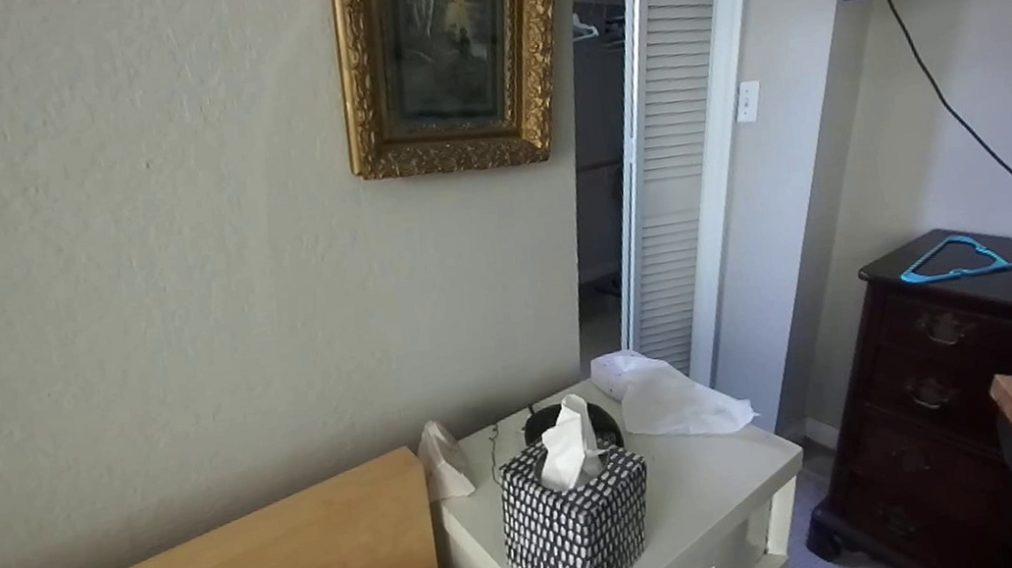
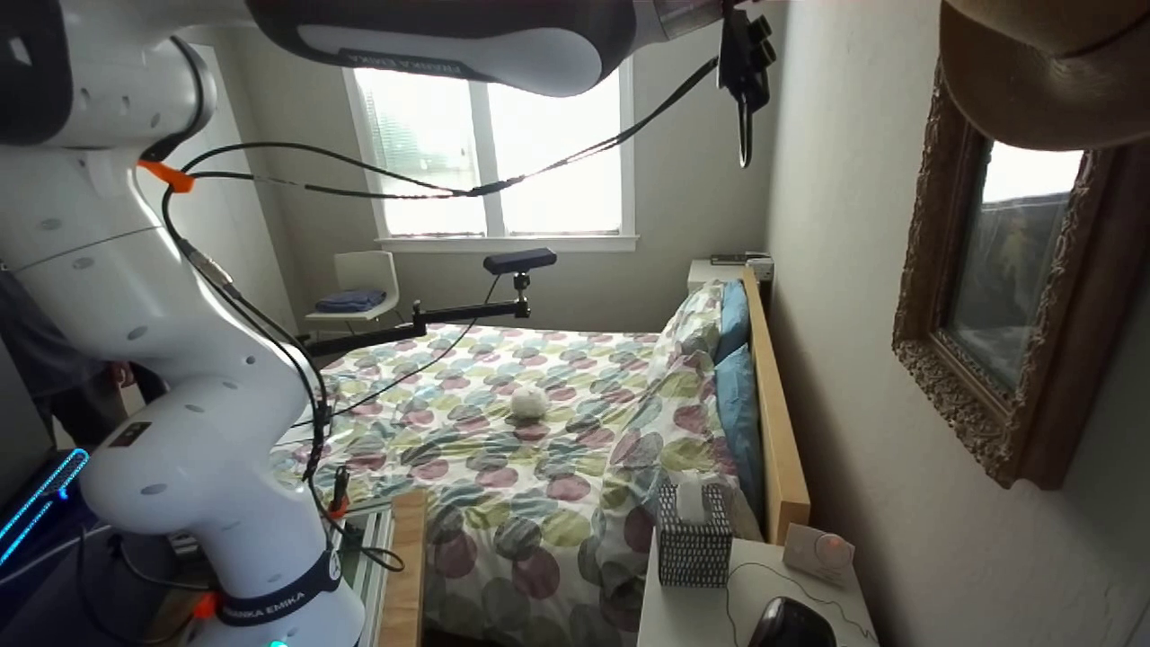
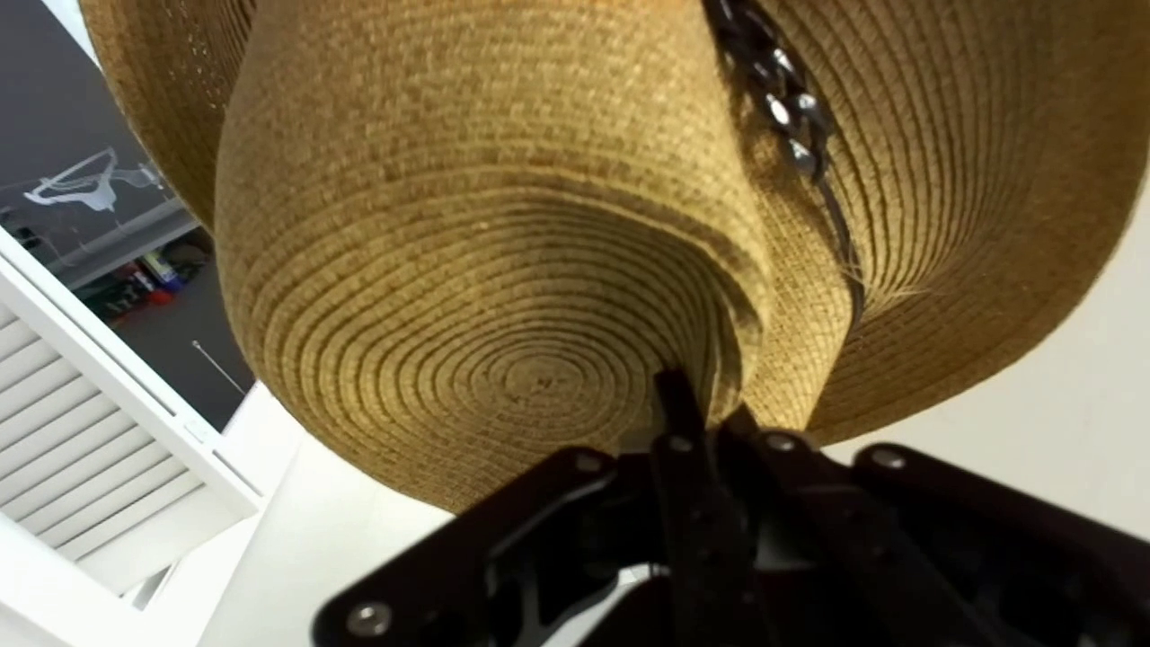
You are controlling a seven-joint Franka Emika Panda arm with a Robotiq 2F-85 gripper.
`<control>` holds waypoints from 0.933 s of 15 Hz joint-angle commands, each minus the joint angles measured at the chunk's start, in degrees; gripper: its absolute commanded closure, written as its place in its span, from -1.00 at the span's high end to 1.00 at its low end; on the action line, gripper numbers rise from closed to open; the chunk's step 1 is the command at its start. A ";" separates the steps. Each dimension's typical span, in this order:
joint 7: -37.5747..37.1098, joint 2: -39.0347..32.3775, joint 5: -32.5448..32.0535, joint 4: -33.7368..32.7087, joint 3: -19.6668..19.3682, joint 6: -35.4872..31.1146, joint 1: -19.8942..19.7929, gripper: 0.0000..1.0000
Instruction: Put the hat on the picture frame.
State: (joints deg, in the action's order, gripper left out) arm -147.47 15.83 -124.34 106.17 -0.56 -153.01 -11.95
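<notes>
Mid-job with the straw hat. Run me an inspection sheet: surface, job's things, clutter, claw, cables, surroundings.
Surface: white bedside table, beside the bed.
Job's things: hat overlaps the upper part of the picture frame in an exterior view; whether they touch cannot be told. The picture frame is on the wall.
Clutter: tissue box and crumpled white sheet on the bedside table.
Claw: shut on the hat's crown.
Cables: black cables sag below the arm.
Surroundings: slatted door; what looks like a person, mostly hidden behind the arm.
</notes>
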 commanded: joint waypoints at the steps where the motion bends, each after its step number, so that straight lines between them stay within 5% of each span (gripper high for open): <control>1: -1.47 -1.57 -1.16 -1.53 -0.14 -0.83 0.49 -0.97; 14: -1.01 -5.53 -1.36 -6.50 -0.22 -2.03 1.41 -0.97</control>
State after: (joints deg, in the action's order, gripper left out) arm -147.47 13.53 -124.35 104.51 -0.56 -153.29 -10.99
